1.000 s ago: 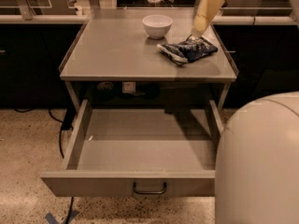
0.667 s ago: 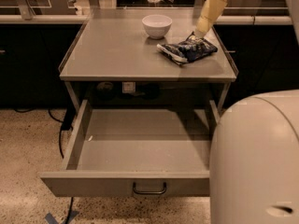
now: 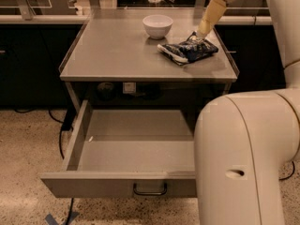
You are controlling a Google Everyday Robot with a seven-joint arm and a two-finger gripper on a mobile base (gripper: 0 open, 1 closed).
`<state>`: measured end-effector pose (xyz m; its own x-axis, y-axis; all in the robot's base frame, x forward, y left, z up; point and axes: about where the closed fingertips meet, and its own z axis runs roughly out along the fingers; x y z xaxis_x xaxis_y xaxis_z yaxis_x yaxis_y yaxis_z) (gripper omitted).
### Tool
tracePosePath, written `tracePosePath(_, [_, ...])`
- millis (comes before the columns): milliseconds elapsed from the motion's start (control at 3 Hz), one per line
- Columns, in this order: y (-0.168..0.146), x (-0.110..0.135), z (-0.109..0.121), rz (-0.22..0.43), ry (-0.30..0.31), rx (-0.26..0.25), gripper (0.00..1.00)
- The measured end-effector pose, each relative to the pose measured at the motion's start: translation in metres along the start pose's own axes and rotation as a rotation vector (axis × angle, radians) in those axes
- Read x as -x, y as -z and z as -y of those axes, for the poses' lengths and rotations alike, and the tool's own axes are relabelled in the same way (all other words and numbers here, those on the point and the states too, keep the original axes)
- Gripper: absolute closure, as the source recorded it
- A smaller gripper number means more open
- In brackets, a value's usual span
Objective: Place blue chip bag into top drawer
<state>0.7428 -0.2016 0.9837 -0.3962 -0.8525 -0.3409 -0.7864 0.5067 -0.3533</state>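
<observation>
The blue chip bag (image 3: 188, 50) lies flat on the right side of the grey tabletop (image 3: 117, 50), its pale end pointing left. My gripper (image 3: 205, 31) comes down from the upper right, its cream finger reaching the bag's far right edge. The top drawer (image 3: 136, 158) stands pulled open below the tabletop; its inside shows nothing in it, and its dark handle (image 3: 150, 190) sits at the centre of the front panel. My arm's large white body (image 3: 243, 158) covers the drawer's right part.
A white bowl (image 3: 157, 26) stands on the tabletop just left of and behind the bag. Dark cabinets flank the table on both sides. Cables (image 3: 63, 135) run down by the drawer's left side onto the speckled floor.
The gripper has dropped lower and closer to the bag's far right edge. The arm's white body has shifted left, covering more of the drawer. The bag has not moved.
</observation>
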Motion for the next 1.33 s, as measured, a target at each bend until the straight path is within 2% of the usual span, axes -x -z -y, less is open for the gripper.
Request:
tracePosePath(333, [0.0,0.0,0.0,0.001,0.0,-0.001,0.0])
tracePosePath(1000, [-0.029,0.004,0.006,-0.019,-0.015,-0.008,0.0])
tracePosePath(1333, [-0.044,0.006,0.002,-0.025,-0.012,0.016,0.0])
